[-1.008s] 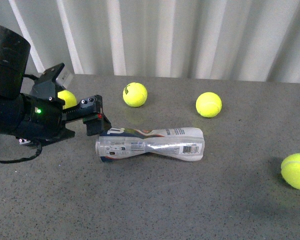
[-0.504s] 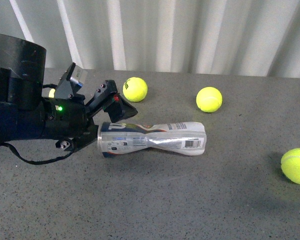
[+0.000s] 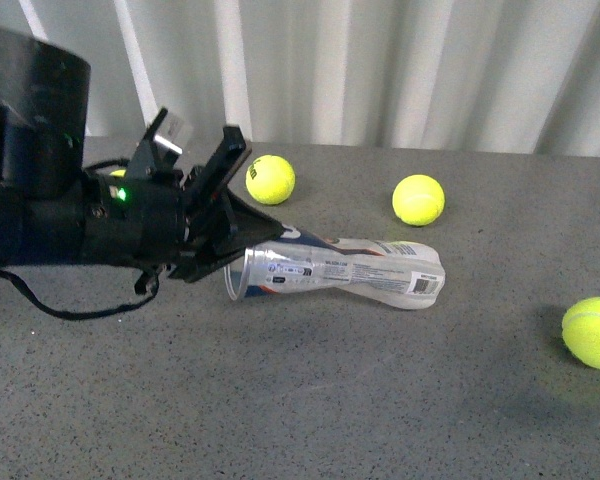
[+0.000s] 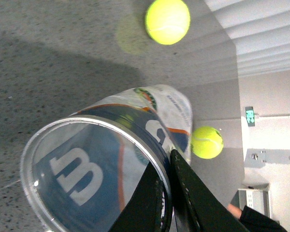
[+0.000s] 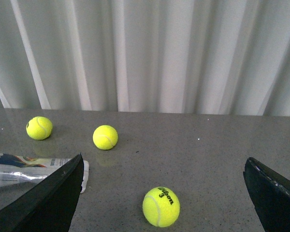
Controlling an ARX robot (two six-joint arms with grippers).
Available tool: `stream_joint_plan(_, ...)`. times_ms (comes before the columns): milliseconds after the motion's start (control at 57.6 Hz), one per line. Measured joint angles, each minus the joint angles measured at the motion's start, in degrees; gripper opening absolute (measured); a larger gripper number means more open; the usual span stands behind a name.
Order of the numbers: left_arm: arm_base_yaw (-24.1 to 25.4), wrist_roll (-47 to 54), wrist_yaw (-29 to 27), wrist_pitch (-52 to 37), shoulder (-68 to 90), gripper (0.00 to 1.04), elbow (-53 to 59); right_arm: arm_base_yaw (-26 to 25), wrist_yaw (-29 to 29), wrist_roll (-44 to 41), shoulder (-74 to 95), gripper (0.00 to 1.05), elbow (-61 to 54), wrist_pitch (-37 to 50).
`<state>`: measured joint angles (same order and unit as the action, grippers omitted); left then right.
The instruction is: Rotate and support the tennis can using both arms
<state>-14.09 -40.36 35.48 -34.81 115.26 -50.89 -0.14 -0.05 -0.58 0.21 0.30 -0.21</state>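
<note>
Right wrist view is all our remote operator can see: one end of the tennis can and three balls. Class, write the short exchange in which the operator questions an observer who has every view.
Operator: Is anything holding the far end of the tennis can?
Observer: Yes. The left end effector is clamped on the rim of its open end, with the clear wall pinched between the two fingers.
Operator: What shape is the can in along its length?
Observer: It lies on its side and is crushed narrow at the middle, like a waist, with both ends wider.
</note>
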Motion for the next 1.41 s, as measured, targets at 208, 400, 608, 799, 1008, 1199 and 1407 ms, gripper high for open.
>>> stream_joint_plan(208, -0.6, 15.8, 7.3, 18.8, -14.6, 0.04, -4.1, 0.0, 0.0, 0.0, 0.0, 0.98, 0.0, 0.0)
stream_joint_plan(400, -4.1, 49.6, 0.5, 50.5, -23.8, 0.04, -20.3, 0.0, 0.0, 0.0, 0.0, 0.98, 0.0, 0.0)
stream_joint_plan(608, -7.4, 90.6, -15.4, 82.3, -20.0, 0.04, -35.3, 0.0, 0.0, 0.0, 0.0, 0.98, 0.0, 0.0)
stream_joint_plan(799, -9.8, 108.4, -24.4, 92.8, -15.6, 0.04, -41.0, 0.0, 0.0, 0.0, 0.0, 0.98, 0.0, 0.0)
stream_joint_plan(1008, -12.8, 110.8, -23.8, 94.9, -9.2, 0.04, -45.6, 0.0, 0.0, 0.0, 0.0, 0.98, 0.0, 0.0)
stream_joint_plan(1199, -13.2, 109.9, -23.0, 95.6, -5.1, 0.04, -47.0, 0.0, 0.0, 0.0, 0.0, 0.98, 0.0, 0.0)
stream_joint_plan(1407, -13.1, 108.7, -23.1, 95.8, -1.7, 0.04, -49.2, 0.0, 0.0, 0.0, 0.0, 0.98, 0.0, 0.0)
